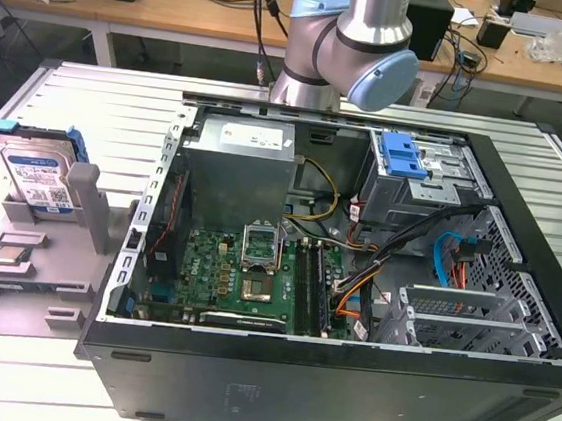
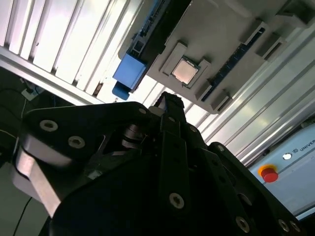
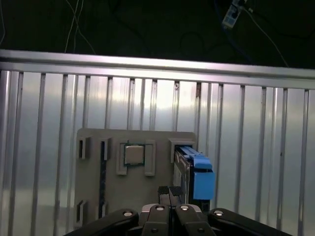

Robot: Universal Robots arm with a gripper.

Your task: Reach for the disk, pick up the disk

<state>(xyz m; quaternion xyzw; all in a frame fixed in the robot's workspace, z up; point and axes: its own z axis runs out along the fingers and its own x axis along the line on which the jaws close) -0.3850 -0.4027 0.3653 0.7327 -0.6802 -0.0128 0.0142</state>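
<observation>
The lower edge of the flat rectangular silver disk (image 1: pixel 32 172), white-and-blue labelled and blue-bracketed, is hidden in a grey plastic holder (image 1: pixel 17 211) at the exterior view's left, where it is stood upright. The black gripper (image 3: pixel 169 190) is seen closed on nothing, apart from the disk.

The flat rectangular silver hard drive (image 1: pixel 32 172) stands on edge, leaning back slightly, in a slot of a grey plastic fixture plate (image 1: pixel 53 272) at the exterior view's left, apart from the open black computer case (image 1: pixel 344 378). Its white-and-blue barcode label (image 1: pixel 44 188) faces outward. A bright blue plastic bracket (image 1: pixel 3 128) caps its upper edge. In the first wrist view the drive (image 3: pixel 183 167) shows edge-on.
</observation>
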